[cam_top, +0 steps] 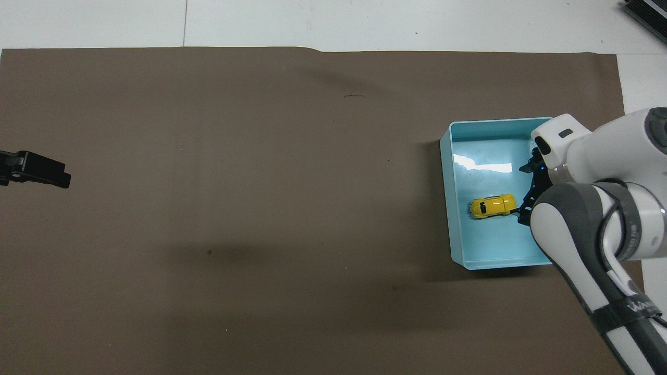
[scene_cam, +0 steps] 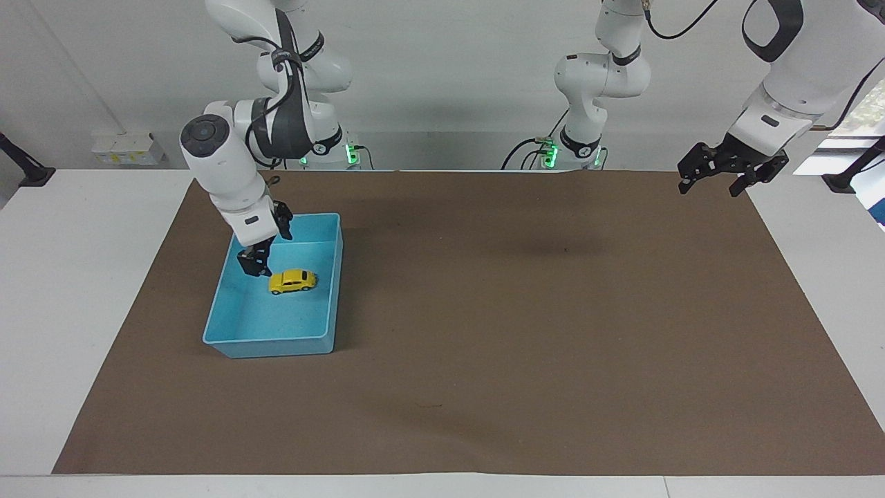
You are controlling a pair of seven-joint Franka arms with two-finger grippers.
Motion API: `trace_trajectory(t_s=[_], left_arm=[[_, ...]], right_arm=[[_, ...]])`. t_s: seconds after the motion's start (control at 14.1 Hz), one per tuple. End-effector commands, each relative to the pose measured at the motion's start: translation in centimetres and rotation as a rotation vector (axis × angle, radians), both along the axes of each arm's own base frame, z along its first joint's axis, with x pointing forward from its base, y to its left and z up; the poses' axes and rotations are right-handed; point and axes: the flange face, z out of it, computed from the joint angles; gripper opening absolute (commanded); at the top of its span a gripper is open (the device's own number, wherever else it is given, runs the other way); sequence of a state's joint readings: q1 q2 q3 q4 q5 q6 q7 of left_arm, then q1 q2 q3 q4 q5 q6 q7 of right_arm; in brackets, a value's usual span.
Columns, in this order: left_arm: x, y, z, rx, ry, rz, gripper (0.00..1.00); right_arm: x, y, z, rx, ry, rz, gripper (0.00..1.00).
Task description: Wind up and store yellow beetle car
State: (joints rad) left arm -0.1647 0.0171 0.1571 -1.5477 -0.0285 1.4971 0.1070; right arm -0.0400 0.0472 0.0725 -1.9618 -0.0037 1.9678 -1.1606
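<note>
Readable text: none can be made out.
Right arm's grey band (cam_top: 633, 307): pale lettering, too small to read.
Yellow beetle car (scene_cam: 292, 281): no legible marking.

White rounded arm links, grey joint bands, black end effectors

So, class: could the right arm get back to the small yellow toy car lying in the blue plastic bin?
Probably yes. The right end effector hangs open just above the yellow toy car, and nothing in the open-topped blue plastic bin covers it.
</note>
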Motion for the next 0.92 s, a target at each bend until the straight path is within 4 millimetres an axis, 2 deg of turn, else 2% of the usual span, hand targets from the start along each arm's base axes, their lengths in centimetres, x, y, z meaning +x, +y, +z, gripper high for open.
trace_trajectory(t_s=[0.0,0.14,0.43,0.64,0.85], left_arm=[[-0.2,0.3,0.1,0.016,-0.002,0.01,1.0],[-0.2,0.3,0.1,0.016,-0.002,0.012,1.0],[-0.2,0.3,0.1,0.016,-0.002,0.01,1.0],[-0.2,0.3,0.1,0.016,-0.002,0.01,1.0],[-0.2,0.3,0.1,0.016,-0.002,0.01,1.0]], right_arm=[[1.0,0.9,4.3,0.012,-0.007,-0.143,1.0],[1.3,1.1,6.8,0.01,-0.015,-0.236,1.0],[0.8,1.2,9.4,0.032,-0.024,-0.414,1.0],[-0.5,1.5,12.5,0.051,-0.066,-0.645,1.0],[-0.5,1.8,14.8,0.082,-0.1,-0.814,1.0]])
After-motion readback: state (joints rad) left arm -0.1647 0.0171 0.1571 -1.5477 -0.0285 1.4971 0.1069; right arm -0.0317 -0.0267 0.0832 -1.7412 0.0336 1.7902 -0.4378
